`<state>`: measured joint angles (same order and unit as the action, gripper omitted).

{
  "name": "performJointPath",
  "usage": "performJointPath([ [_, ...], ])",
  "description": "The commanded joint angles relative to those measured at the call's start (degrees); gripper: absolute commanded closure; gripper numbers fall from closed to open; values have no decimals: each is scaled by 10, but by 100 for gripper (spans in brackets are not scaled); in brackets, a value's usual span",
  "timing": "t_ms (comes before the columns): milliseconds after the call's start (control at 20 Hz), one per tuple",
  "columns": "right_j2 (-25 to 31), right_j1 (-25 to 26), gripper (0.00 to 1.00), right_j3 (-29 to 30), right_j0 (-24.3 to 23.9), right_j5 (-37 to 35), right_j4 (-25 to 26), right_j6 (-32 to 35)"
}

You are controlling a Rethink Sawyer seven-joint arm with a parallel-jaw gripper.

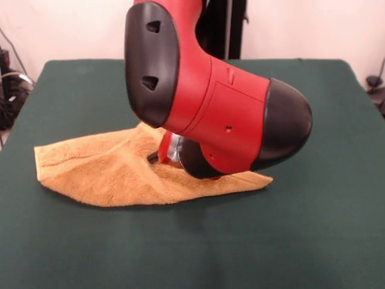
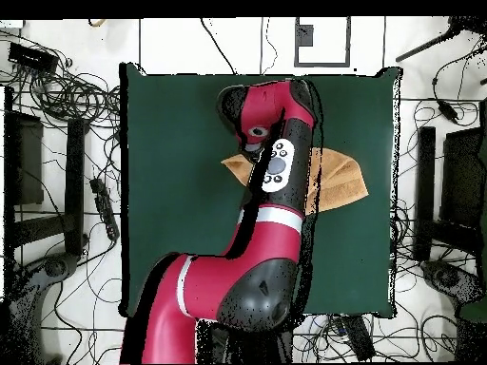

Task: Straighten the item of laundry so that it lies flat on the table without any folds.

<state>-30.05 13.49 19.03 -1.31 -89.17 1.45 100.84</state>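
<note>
From across the table (image 1: 337,241), the red and black arm (image 1: 210,108) is leaning low over the middle of the green cloth, its bulky wrist blocking most of what sits beneath it. The golden-orange towel (image 1: 102,171) is lying crumpled under it, one broad end spreading toward nine o'clock and a thin point poking out toward three o'clock. The gripper (image 1: 159,153) is showing only as a red and dark sliver touching the cloth; I cannot tell whether it is open or closed. From overhead, the arm (image 2: 271,219) is reaching from six o'clock up over the table (image 2: 171,143), covering the towel's centre. The towel (image 2: 342,181) is peeking out on both sides, mostly toward three o'clock, seemingly still folded.
</note>
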Motion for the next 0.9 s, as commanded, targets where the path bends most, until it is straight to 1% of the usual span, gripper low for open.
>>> performJointPath([
  [50,-34,26,0,-55,-4,9,49,15],
  [150,-40,27,0,-58,-3,21,61,3],
  [200,-43,17,0,-45,4,32,70,-6],
  [300,-52,8,0,-39,8,42,84,-13],
  [400,-55,7,0,-43,9,43,94,-26],
  [550,-67,13,0,-63,10,41,109,-50],
  [600,-73,19,0,-77,8,38,113,-56],
  [750,-75,7,0,-73,13,65,126,-44],
  [900,-73,-2,0,-66,17,111,144,-32],
])
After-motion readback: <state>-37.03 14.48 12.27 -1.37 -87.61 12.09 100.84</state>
